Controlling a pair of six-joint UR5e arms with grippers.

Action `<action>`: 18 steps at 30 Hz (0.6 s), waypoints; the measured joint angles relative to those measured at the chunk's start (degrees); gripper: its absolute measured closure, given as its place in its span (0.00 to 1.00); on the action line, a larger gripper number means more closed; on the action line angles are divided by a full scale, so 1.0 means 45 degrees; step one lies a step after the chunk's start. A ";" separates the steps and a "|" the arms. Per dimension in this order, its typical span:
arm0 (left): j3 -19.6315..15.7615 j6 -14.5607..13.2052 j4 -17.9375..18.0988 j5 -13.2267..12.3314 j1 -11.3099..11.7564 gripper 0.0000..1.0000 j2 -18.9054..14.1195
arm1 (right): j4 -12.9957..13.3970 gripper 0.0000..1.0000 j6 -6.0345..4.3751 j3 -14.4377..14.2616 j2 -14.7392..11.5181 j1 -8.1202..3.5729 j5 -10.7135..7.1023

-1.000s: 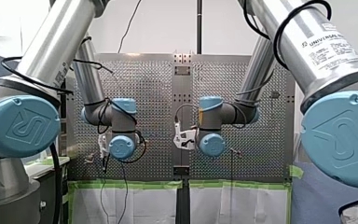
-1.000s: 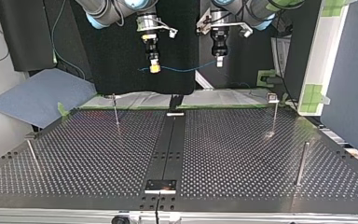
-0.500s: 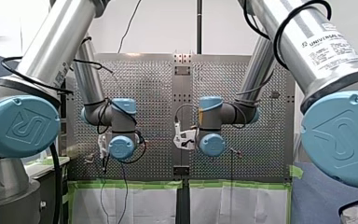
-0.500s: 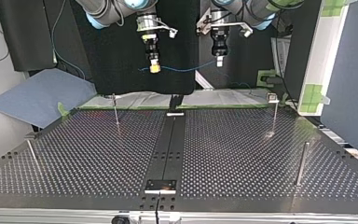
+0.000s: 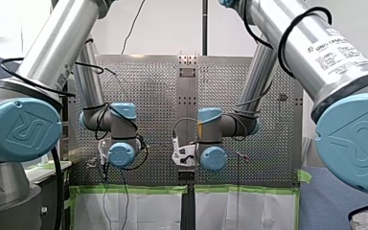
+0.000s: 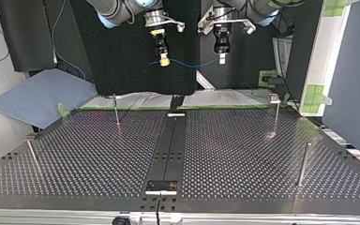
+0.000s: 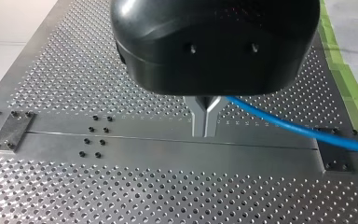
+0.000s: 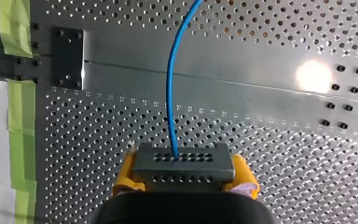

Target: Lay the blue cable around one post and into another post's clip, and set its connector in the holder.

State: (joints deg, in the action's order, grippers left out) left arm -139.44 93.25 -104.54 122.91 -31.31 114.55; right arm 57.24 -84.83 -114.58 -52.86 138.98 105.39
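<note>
In the top view my right gripper, with yellow pads, and my left gripper hang high above the far edge of the perforated table. The blue cable sags between them. My right gripper is shut on the grey connector, and the cable runs ahead from it. The metal fingers of my left gripper are shut on the cable, which leads off to one side.
Thin posts stand on the table: one at the top view's far left, one with a clip top at the far right, a thicker post near right. A small metal plate sits on the centre rail near the front edge.
In the top view my right gripper has moved right and a little up, toward my left gripper, and the cable between them sags more. My left gripper has hardly moved.
</note>
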 joint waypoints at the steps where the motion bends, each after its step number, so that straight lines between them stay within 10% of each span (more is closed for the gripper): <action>1: -0.0001 0.0000 0.0002 0.0000 0.0000 1.00 0.0000 | -0.0001 1.00 0.0000 0.0001 0.0005 0.0001 0.0000; 12: -0.0008 -0.0091 -0.0069 -0.0008 0.0000 1.00 -0.0008 | -0.0059 1.00 -0.0054 0.0041 0.0010 -0.0037 0.0031; 18: -0.0003 -0.0135 -0.0568 -0.0143 0.0078 1.00 -0.0485 | -0.0645 1.00 -0.0641 0.0298 -0.0504 -0.0052 0.0474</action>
State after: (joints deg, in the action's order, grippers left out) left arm -139.46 92.64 -107.09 122.27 -30.96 112.37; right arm 54.34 -87.72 -113.24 -55.13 138.74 107.52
